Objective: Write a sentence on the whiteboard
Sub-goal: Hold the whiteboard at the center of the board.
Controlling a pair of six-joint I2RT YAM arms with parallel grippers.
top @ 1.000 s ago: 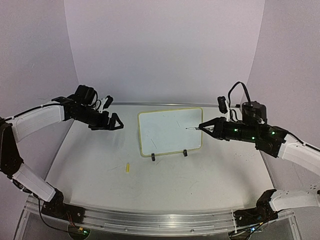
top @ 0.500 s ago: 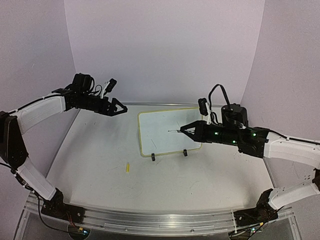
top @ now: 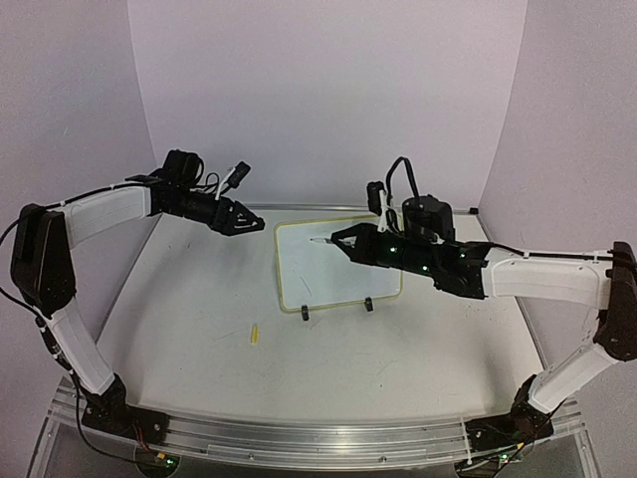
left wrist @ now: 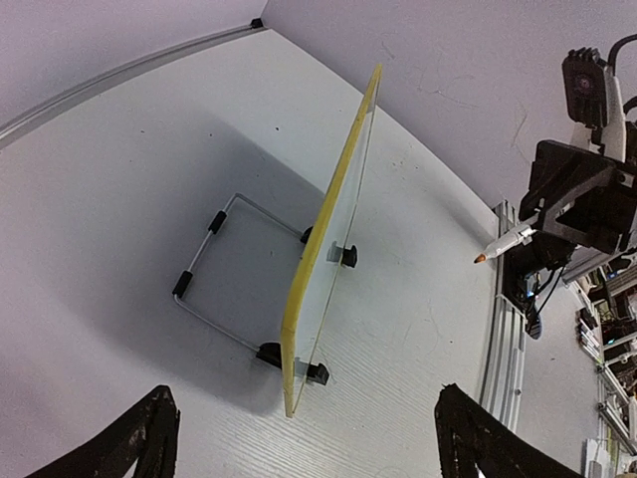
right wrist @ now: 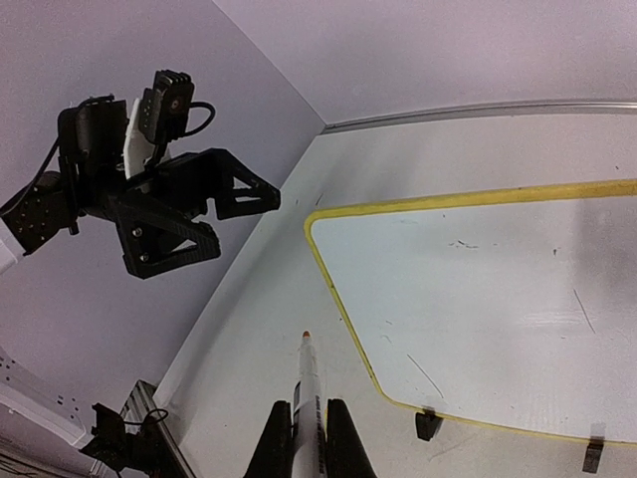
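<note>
whiteboard [top: 328, 274] propped on wire stand [left wrist: 183, 284], yellow rim, few faint marks [right wrist: 430, 376].

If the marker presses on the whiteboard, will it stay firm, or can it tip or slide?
The whiteboard looks thin and stands nearly upright on a slim wire stand, so it may tip backward. Its small clip feet on the smooth table probably slide easily.

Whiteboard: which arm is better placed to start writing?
Right: the right gripper grips the marker, tip near the whiteboard; the left gripper hangs open and empty beside the board.
</note>
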